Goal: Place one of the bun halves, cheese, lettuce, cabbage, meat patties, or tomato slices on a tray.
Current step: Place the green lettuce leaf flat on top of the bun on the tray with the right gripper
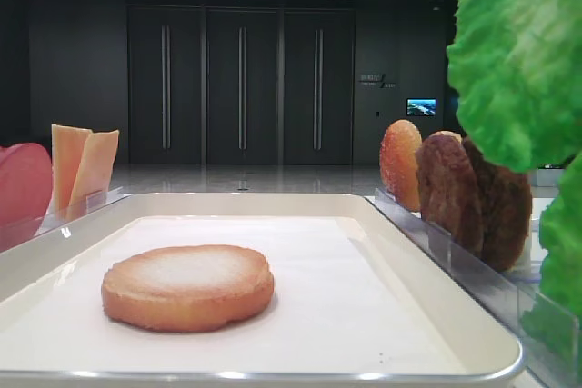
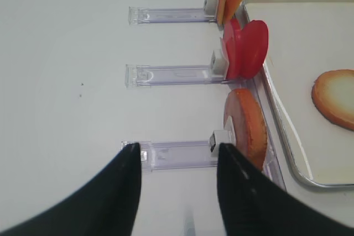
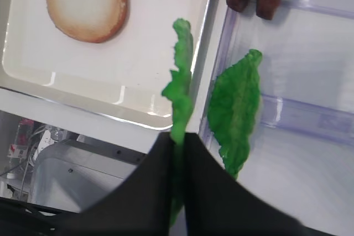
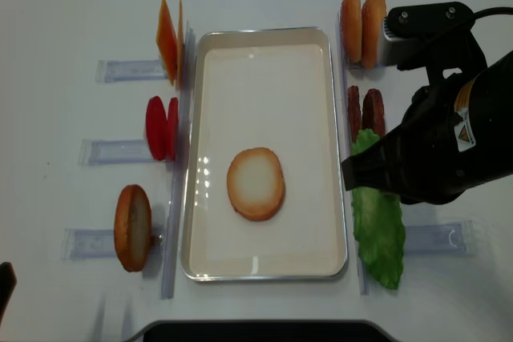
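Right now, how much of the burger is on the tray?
Done: one bun half lies flat on the tray. In hand: the right pincer is shut on a lettuce leaf, off the tray's edge. Left: setting that leaf on the tray.

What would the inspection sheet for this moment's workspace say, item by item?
Surface: white table, clear plastic racks along both sides of the tray.
Job's things: tray holds one bun half lying flat; cheese, tomato slices and another bun stand in the left racks; buns, meat patties and a lettuce leaf on the right.
Clutter: nothing seen.
Grippers: right gripper shut on a second lettuce leaf, hanging beside the tray's edge; left gripper open, holding nothing, above a left rack.
Cables: one black cable on the right arm.
Surroundings: dark hall with closed doors.
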You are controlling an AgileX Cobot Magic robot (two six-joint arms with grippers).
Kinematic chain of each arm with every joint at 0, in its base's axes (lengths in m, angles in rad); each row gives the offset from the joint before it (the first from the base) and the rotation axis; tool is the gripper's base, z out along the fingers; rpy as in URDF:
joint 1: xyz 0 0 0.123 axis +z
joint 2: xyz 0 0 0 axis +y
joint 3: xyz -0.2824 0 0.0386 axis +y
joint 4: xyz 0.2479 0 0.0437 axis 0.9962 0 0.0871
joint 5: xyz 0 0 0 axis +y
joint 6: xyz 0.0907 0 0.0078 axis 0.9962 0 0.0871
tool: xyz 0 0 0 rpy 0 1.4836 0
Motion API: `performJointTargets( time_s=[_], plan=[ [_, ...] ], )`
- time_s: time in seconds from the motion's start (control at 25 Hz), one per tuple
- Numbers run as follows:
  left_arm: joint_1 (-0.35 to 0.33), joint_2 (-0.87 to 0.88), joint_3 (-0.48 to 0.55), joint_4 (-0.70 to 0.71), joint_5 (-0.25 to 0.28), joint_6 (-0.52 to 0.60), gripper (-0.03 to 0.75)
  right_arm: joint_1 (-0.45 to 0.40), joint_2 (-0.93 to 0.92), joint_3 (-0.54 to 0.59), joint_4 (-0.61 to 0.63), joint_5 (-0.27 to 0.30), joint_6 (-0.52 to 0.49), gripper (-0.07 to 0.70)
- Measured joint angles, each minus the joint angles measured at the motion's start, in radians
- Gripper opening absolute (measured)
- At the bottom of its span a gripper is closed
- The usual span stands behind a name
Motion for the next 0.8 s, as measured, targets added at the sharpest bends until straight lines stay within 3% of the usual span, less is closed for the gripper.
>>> performJointTargets(
  time_s=[0.08,0.16,0.28,0.52,0.8],
  plan=[
    [0.000,0.000,0.000,0.000,0.000,0.000,0.345,0.003,0.000,0.000,0.037,-0.037,-0.020,0.015],
    [0.000,0.000,0.000,0.000,0.000,0.000,0.345,0.003,0.000,0.000,0.109,-0.116,-0.075,0.015],
    [0.000,0.000,0.000,0.000,0.000,0.000,0.345,0.003,0.018,0.000,0.282,-0.240,-0.227,0.015],
    [0.000,0.000,0.000,0.000,0.000,0.000,0.345,0.003,0.116,0.024,0.604,-0.397,-0.548,0.015],
    [0.000,0.000,0.000,0.000,0.000,0.000,0.345,-0.074,0.161,0.115,1.084,-0.464,-1.029,0.015]
  ],
)
